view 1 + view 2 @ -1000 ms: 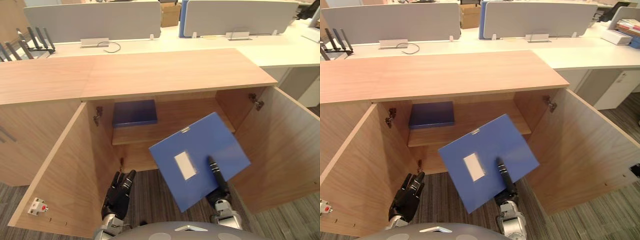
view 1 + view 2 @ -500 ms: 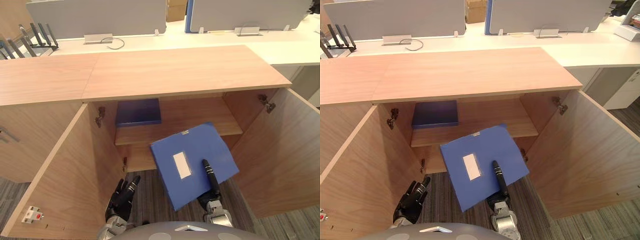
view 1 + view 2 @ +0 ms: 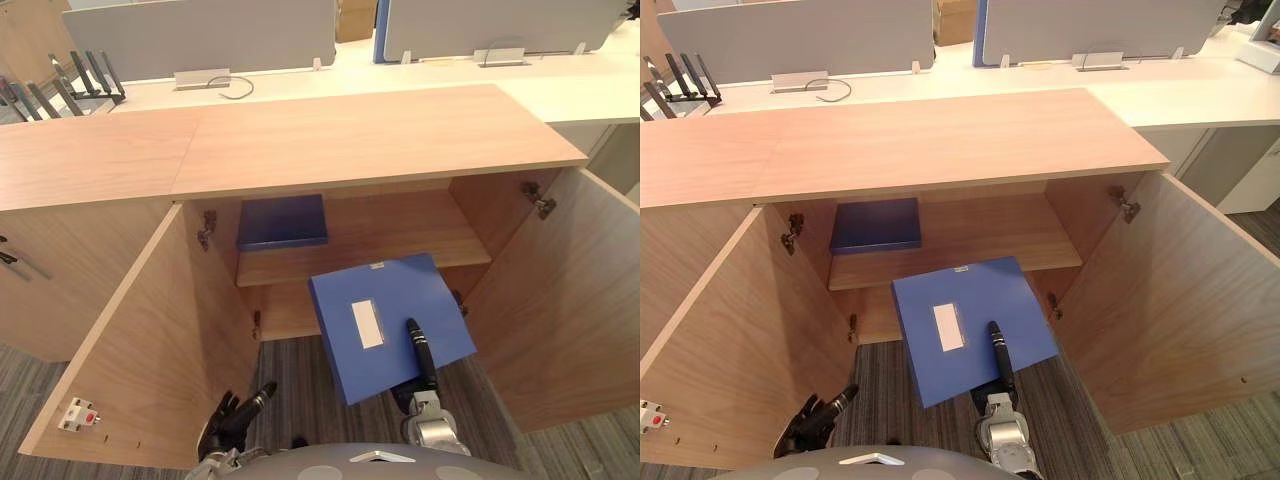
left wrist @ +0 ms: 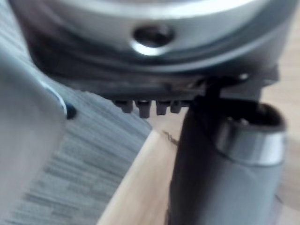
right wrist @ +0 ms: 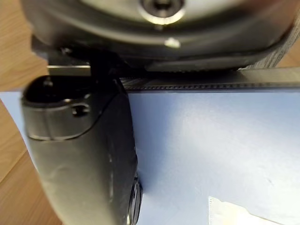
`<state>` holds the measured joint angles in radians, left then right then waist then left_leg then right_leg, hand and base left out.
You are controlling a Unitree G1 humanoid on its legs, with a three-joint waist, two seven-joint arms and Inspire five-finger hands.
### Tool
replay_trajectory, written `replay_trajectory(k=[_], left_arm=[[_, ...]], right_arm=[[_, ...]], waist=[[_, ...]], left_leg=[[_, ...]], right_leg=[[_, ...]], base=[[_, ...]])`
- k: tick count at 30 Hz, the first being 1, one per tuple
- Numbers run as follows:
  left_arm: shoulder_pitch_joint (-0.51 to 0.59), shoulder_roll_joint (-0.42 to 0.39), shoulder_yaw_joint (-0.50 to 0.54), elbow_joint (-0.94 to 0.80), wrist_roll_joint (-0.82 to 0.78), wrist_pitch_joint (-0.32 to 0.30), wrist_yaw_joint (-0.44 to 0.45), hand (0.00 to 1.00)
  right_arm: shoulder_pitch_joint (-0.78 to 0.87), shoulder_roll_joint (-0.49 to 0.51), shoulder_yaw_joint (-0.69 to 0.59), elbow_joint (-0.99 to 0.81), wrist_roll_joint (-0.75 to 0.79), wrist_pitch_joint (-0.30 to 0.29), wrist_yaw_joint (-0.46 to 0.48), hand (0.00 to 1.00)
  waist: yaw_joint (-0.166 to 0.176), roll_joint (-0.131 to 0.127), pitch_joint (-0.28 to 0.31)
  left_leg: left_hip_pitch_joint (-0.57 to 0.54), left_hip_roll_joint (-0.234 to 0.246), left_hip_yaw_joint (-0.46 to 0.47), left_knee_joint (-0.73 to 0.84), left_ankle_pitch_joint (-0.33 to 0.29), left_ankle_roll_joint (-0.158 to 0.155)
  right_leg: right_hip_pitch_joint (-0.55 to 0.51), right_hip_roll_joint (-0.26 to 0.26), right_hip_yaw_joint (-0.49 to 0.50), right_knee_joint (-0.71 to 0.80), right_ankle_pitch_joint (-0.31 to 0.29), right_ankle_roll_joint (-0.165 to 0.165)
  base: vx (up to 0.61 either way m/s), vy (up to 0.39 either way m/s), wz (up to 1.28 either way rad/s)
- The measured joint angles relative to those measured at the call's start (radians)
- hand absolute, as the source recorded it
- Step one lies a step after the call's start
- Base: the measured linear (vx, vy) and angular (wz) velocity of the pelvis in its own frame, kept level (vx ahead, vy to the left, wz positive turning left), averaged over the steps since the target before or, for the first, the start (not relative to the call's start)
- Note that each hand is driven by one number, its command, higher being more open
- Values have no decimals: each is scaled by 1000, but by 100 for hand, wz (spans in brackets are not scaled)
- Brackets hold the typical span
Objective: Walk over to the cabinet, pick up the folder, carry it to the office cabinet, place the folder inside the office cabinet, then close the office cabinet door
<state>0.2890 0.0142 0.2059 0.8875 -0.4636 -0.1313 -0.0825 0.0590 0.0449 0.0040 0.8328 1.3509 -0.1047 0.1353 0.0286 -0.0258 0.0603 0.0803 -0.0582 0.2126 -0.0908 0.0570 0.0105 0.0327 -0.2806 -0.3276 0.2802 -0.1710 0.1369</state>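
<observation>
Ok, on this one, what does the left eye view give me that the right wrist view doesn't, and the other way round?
The left eye view adds the open office cabinet, a darker folder lying flat on its shelf, and the left hand low beside the left door. The right wrist view adds a close look at the thumb lying along the cover. Both share the blue folder with its white label, pinched in the right hand.

The blue folder (image 3: 400, 300), white label (image 3: 367, 323) up, hangs tilted before the lower compartment of the wooden office cabinet (image 3: 370, 140). Its left door (image 3: 140, 340) and right door (image 3: 575, 300) stand wide open
</observation>
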Motion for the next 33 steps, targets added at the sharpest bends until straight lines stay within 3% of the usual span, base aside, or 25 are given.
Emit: replay_trajectory(k=[2, 6, 8, 10, 12, 13, 14, 19, 24, 26, 29, 31, 32, 33], left_arm=[[-15, 6, 28, 39, 39, 0, 36, 100], [-44, 37, 62, 109, 96, 7, 78, 100], [-47, 40, 76, 147, 127, 22, 98, 100], [-44, 39, 81, 166, 176, 34, 107, 100], [-46, 41, 85, 163, 205, 39, 110, 100], [-46, 46, 88, 163, 207, 42, 110, 100], [-45, 55, 107, 167, 218, 45, 111, 100], [-56, 25, 128, 181, 248, 46, 132, 100], [-62, 43, 125, 186, 248, 49, 144, 100], [-64, 49, 125, 186, 249, 51, 146, 100], [-65, 64, 124, 183, 249, 51, 146, 100], [-65, 66, 124, 182, 249, 49, 147, 100], [-76, 55, 125, 181, 249, 48, 148, 100], [-86, 49, 127, 184, 249, 49, 152, 100]], right_arm=[[-37, 2, 2, 11, 12, -10, -21, 0], [-143, 5, 5, 19, 45, -20, -44, 0], [-184, 4, 5, 14, 68, -43, -62, 0], [-181, 2, -6, -19, 84, -68, -77, 0], [-179, -1, -12, -44, 85, -81, -78, 0], [-179, -1, -12, -59, 85, -84, -78, 0], [-178, -2, -19, -78, 84, -87, -77, 0], [-162, -8, -103, -81, 83, -125, -85, 0], [-159, -14, -103, -60, 78, -126, -103, 0], [-142, -14, -101, -59, 77, -126, -107, 0], [-94, -10, -87, -59, 69, -127, -108, 0], [-80, -10, -81, -59, 67, -127, -108, 0], [-73, -14, -84, -60, 65, -126, -108, 0], [-72, -15, -85, -63, 64, -126, -108, 0]], waist=[[10, 4, 11], [24, -19, 64], [24, -13, 83], [23, 10, 96], [25, 8, 95], [25, -2, 89], [21, -30, 73], [21, 10, 54], [19, -10, 47], [20, -23, 43], [22, -51, 28], [23, -57, 23], [26, -23, 40], [27, -8, 44]], left_leg=[[4, -3, 9, 1, 5, 8], [20, 3, 18, 0, -8, 5], [41, 14, 18, -1, -23, 8], [66, 38, -8, -1, -31, 5], [62, 45, -19, -1, -34, -1], [53, 41, -26, -1, -34, -6], [36, 25, -47, -1, -29, -18], [12, 70, -99, 0, -31, -58], [-6, 115, -110, 20, -53, -90], [-27, 129, -110, 100, -101, -93], [-95, 163, -94, 368, -193, -85], [-130, 181, -71, 484, -198, -85], [-141, 222, -49, 565, -197, -84], [-144, 247, -44, 597, -198, -84]], right_leg=[[4, -2, 6, -1, 5, 7], [0, 2, 18, 12, 8, 7], [-13, 2, 25, 80, 16, -6], [-40, 2, 29, 178, 14, -35], [-45, 7, 26, 136, 4, -54], [-47, 6, 26, 86, 5, -53], [-46, 3, 28, 16, 13, -21], [-13, 62, -41, -45, -3, -30], [11, 115, -54, -79, 0, -33], [35, 125, -54, -79, 5, -41], [121, 138, -57, -89, 24, -49], [143, 141, -58, -73, 37, -46], [118, 148, -59, 6, 22, -43], [110, 164, -51, 19, 1, -57]], base=[[79, 23, -12], [-2, -1, -14], [-3, -5, -4], [-4, -45, 23], [18, -63, 22], [54, -152, 33], [82, -167, 45], [156, -148, 31], [203, -113, 12], [203, -58, 20], [217, -35, 32], [153, -27, 24], [129, -11, 10], [-50, -44, -4]])
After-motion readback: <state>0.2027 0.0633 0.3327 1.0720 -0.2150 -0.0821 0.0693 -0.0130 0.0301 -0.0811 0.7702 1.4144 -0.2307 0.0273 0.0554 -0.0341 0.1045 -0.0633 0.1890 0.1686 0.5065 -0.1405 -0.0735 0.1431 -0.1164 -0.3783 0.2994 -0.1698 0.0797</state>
